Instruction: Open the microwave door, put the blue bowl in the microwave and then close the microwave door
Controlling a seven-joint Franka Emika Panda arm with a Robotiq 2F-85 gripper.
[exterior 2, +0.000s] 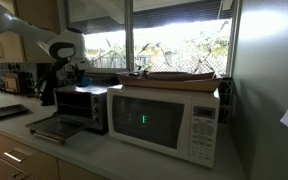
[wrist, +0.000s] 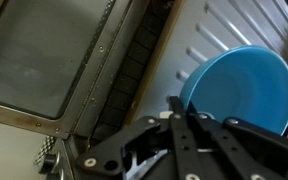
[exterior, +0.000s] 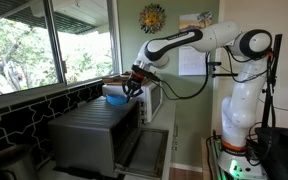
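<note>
Blue bowl (wrist: 239,80) atop microwave (exterior: 89,130) w/ rim at gripper (wrist: 181,108) tips; pinched.

blue bowl (wrist: 239,85) | lower rim hidden behind claw (wrist: 189,125); gripped

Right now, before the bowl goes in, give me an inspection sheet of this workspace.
Surface: counter, light, carries both appliances.
Job's things: microwave with its door folded down open; blue bowl on its ribbed top, not yet inside.
Clutter: white microwave bearing a wooden tray; dark tray on the counter.
Grippers: gripper at the bowl's rim; gripping it.
Cables: black cable hanging under the arm.
Surroundings: windows with trees outside; sun ornament on the wall.
</note>
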